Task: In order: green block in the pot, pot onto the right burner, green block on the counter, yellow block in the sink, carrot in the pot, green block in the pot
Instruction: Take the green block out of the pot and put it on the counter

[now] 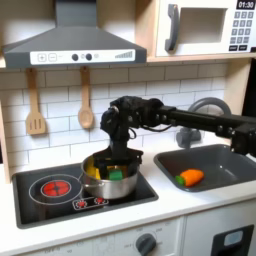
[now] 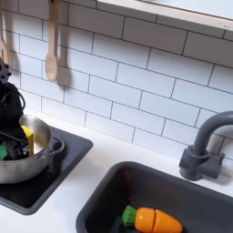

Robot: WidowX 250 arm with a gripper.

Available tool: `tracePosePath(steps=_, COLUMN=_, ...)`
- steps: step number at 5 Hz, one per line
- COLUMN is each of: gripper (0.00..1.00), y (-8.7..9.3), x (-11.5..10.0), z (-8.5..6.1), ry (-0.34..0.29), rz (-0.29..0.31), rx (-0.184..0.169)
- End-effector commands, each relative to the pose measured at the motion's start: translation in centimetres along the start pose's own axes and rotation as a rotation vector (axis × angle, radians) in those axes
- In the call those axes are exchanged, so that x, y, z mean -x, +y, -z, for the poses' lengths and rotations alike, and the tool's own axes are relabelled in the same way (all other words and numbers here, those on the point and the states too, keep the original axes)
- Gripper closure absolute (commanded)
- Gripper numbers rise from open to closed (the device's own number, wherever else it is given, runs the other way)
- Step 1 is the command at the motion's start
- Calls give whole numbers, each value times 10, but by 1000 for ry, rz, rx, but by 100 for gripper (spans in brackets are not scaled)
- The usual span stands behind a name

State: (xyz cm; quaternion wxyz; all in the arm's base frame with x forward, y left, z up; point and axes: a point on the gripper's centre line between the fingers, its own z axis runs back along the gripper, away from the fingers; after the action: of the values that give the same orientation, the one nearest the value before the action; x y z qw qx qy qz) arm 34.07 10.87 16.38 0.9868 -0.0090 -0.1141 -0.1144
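The counter (image 1: 190, 205) runs pale across both exterior views, carrying the black stovetop panel (image 1: 40, 200) on the first exterior view's left and the sink (image 1: 225, 165) on the first exterior view's right; behind them stands a white tiled wall (image 2: 136, 64) with a wooden spatula (image 1: 35, 105) and a wooden spoon (image 1: 86, 100) hanging on it, a grey range hood (image 1: 70, 40) and a microwave (image 1: 205, 25) above; the black arm (image 1: 200, 120) reaches in from the first exterior view's right, over the sink, and bends down to the stove.

The pot (image 1: 95, 180), shiny steel, sits on the stovetop panel at the burner nearer the sink, beside the red-ringed burner (image 1: 52, 186); the dark curved faucet (image 2: 202, 146) rises at the sink's back edge; the carrot (image 1: 189, 177) lies on the sink floor, its green end toward the second exterior view's left.

The gripper (image 1: 112, 165) is lowered into the pot; its fingers are down among the blocks, and how far apart they stand, or whether they grip anything, I cannot tell; the green block (image 1: 117, 174) sits inside the pot just beside the fingertips; the yellow block (image 1: 93, 173) lies in the pot too, on the first exterior view's left of the green one.
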Motion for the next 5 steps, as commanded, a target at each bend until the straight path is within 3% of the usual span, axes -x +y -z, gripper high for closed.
tracePosePath(steps=1, gripper=100, y=0, x=-2, z=7, ry=8, rz=-28, rx=-4)
tracePosePath(steps=2, gripper=100, y=-3, x=-1, z=7, ry=9, rz=-28, rx=-7)
tracePosePath(steps=5, gripper=100, y=-6, x=-14, z=-16, ry=-33, rz=-43, rx=-18)
